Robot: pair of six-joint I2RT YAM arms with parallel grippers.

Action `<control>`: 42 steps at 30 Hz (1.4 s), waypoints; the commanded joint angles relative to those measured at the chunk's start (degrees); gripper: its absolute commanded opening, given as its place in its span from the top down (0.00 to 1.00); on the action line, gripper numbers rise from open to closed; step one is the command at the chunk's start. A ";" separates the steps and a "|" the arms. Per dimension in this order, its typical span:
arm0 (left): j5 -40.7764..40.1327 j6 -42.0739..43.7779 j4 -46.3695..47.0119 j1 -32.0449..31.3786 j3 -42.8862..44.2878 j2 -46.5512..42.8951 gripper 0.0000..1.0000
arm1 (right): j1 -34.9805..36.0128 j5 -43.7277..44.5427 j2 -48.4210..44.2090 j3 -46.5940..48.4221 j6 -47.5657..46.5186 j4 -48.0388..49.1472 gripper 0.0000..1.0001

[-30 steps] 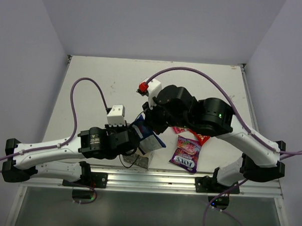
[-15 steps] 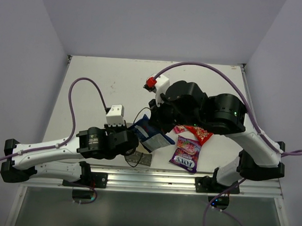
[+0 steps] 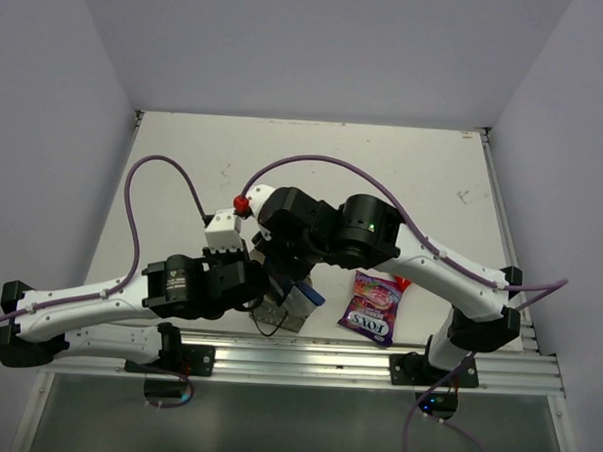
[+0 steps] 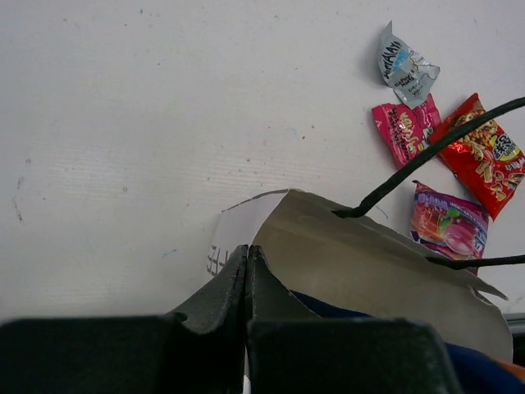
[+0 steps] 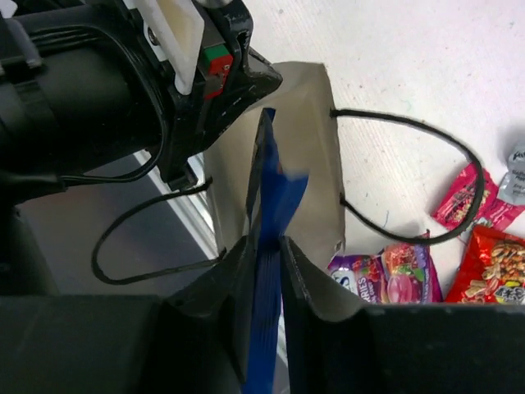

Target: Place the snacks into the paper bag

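Observation:
The paper bag (image 3: pixel 275 316) stands at the table's near edge, its beige inside facing the left wrist camera (image 4: pixel 369 271). My left gripper (image 4: pixel 246 256) is shut on the bag's rim and holds it open; it also shows in the top view (image 3: pixel 262 282). My right gripper (image 5: pixel 267 246) is opening to let go of the blue-and-white packet (image 5: pixel 276 193) edge-on in the bag's mouth (image 5: pixel 308 156). The Fox's packet (image 3: pixel 371 307), the red packet (image 4: pixel 484 156), the pink packet (image 4: pixel 402 131) and the silvery-blue packet (image 4: pixel 404 70) lie on the table to the right of the bag.
The bag's black cord handles (image 5: pixel 443 148) loop out over the table towards the loose packets. The metal rail (image 3: pixel 306 361) runs along the near edge just in front of the bag. Purple cables arch above both arms.
My right arm has swung left and down with the blue-and-white packet, from beside the loose snacks to the bag's mouth. My left gripper has kept its hold on the bag.

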 commanded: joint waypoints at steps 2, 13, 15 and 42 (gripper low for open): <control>-2.45 -1.43 1.57 0.30 -0.18 -1.07 1.00 | 0.42 1.54 1.24 3.81 -2.05 -0.32 0.53; -2.19 -1.17 2.10 0.30 -0.70 -1.68 1.00 | -3.34 20.37 -11.56 -7.33 2.15 0.80 0.18; -2.19 -1.16 2.10 0.30 -0.70 -1.69 1.00 | -8.24 18.88 -20.23 -18.43 4.88 7.97 0.18; -0.96 0.68 3.07 0.21 -1.84 -3.88 1.00 | -29.11 -0.90 -13.54 -78.51 11.57 41.77 0.18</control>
